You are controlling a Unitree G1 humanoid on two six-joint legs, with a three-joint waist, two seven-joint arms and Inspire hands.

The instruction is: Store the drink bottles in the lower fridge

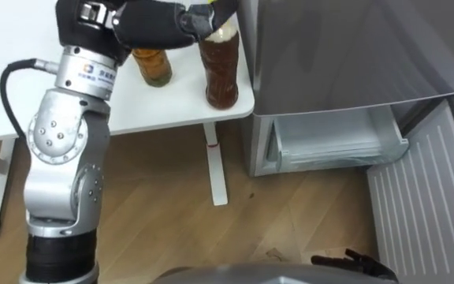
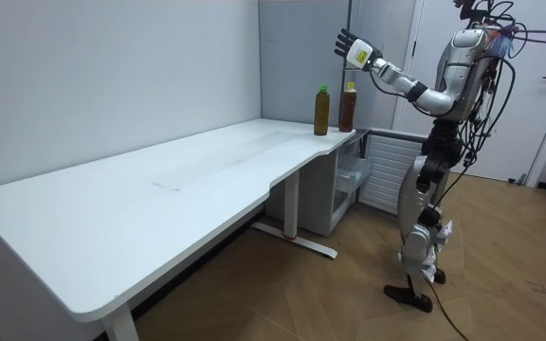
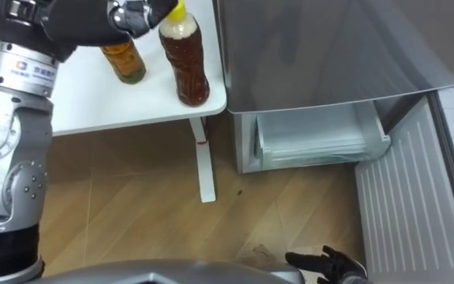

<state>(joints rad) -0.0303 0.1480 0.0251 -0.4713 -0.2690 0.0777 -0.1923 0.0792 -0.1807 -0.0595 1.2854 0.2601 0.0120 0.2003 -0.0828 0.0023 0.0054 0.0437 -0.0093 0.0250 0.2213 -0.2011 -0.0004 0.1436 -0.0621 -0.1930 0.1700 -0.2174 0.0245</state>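
Two drink bottles stand on the near corner of the white table point(image 1: 172, 110). One is a dark brown bottle point(image 1: 221, 69) with a yellow cap; beside it on the left is an amber bottle point(image 1: 154, 68). In the room view the brown bottle point(image 2: 348, 106) and the amber bottle point(image 2: 321, 111) stand side by side at the table's end. My left hand point(image 1: 158, 24) is raised just above the bottles with its fingers spread, holding nothing; it is equally open in the room view point(image 2: 354, 47). Low by my body, my right hand point(image 3: 321, 264) hangs with relaxed fingers. The lower fridge compartment point(image 1: 337, 140) stands open.
The grey fridge point(image 1: 353, 55) stands right of the table, touching its corner. Its lower door point(image 1: 424, 197) is swung out to the right. A white table leg point(image 1: 215, 170) stands on the wooden floor before the fridge. I stand facing the table's end and the fridge.
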